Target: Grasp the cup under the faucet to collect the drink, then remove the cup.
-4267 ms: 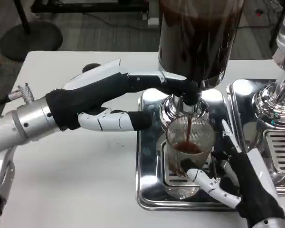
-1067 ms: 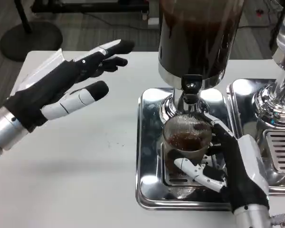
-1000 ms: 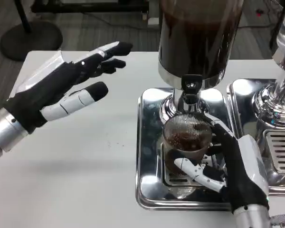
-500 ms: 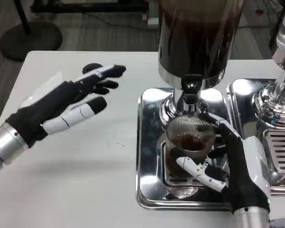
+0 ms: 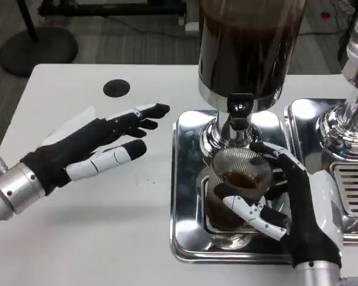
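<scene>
A clear ribbed cup (image 5: 237, 185) with dark drink in it sits under the faucet (image 5: 238, 122) of the dark drink dispenser (image 5: 249, 47), over the steel drip tray (image 5: 188, 196). My right hand (image 5: 286, 205) grips the cup from the right, thumb across its front and fingers round its far side. No stream runs from the faucet. My left hand (image 5: 98, 149) hovers over the white table left of the tray, fingers spread and holding nothing.
A second steel tray (image 5: 346, 173) with another dispenser's base (image 5: 346, 119) stands at the right edge. A black round disc (image 5: 116, 88) lies on the white table (image 5: 107, 226) behind my left hand.
My left hand left the faucet, pulled back and sank toward the table. The stream has stopped. My right hand still holds the cup, which now looks slightly tilted and shifted right.
</scene>
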Controlling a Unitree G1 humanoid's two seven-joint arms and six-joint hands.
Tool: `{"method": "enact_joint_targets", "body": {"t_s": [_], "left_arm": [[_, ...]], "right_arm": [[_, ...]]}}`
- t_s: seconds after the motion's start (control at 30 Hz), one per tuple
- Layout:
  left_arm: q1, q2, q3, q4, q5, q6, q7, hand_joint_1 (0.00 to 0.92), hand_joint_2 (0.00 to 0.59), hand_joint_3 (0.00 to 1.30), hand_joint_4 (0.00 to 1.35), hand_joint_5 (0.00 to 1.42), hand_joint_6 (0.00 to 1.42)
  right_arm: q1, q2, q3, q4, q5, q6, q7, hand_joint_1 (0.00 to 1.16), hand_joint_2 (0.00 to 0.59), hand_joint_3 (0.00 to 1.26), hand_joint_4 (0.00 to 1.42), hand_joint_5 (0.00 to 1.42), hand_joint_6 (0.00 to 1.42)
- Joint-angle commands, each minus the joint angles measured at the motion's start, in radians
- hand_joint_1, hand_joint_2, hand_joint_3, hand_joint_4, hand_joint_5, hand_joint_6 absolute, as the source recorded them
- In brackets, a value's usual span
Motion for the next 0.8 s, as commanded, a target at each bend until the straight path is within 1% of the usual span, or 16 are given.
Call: {"method": "enact_joint_targets", "body": {"t_s": [0.03, 0.17, 0.3, 0.43, 0.63, 0.8], "left_arm": [[-0.017, 0.007, -0.010, 0.021, 0.019, -0.028, 0.000, 0.000, 0.107, 0.13, 0.09, 0.14, 0.20], [-0.024, 0.008, -0.007, 0.033, 0.019, -0.037, 0.003, 0.000, 0.108, 0.13, 0.09, 0.14, 0.19], [-0.029, 0.009, -0.008, 0.041, 0.023, -0.049, 0.004, 0.000, 0.109, 0.12, 0.10, 0.14, 0.18], [-0.032, 0.007, -0.012, 0.046, 0.026, -0.058, 0.003, 0.000, 0.109, 0.12, 0.10, 0.14, 0.18], [-0.037, 0.004, -0.015, 0.055, 0.034, -0.069, 0.002, 0.000, 0.109, 0.12, 0.10, 0.14, 0.18], [-0.041, 0.003, -0.015, 0.060, 0.036, -0.073, 0.000, 0.000, 0.109, 0.12, 0.10, 0.14, 0.18]], "right_arm": [[0.007, 0.006, 0.004, -0.029, -0.011, -0.031, -0.026, 0.64, 0.197, 0.42, 0.47, 0.61, 0.77], [0.012, 0.006, 0.005, -0.032, -0.023, -0.043, -0.043, 0.65, 0.199, 0.43, 0.49, 0.64, 0.81], [0.015, 0.006, 0.005, -0.033, -0.036, -0.054, -0.061, 0.65, 0.202, 0.44, 0.50, 0.66, 0.82], [0.019, 0.004, 0.006, -0.035, -0.055, -0.067, -0.090, 0.65, 0.204, 0.45, 0.52, 0.68, 0.86], [0.025, -0.002, 0.003, -0.034, -0.075, -0.091, -0.131, 0.66, 0.208, 0.46, 0.52, 0.69, 0.88], [0.026, -0.003, 0.003, -0.028, -0.082, -0.098, -0.143, 0.67, 0.208, 0.47, 0.54, 0.71, 0.89]]}}
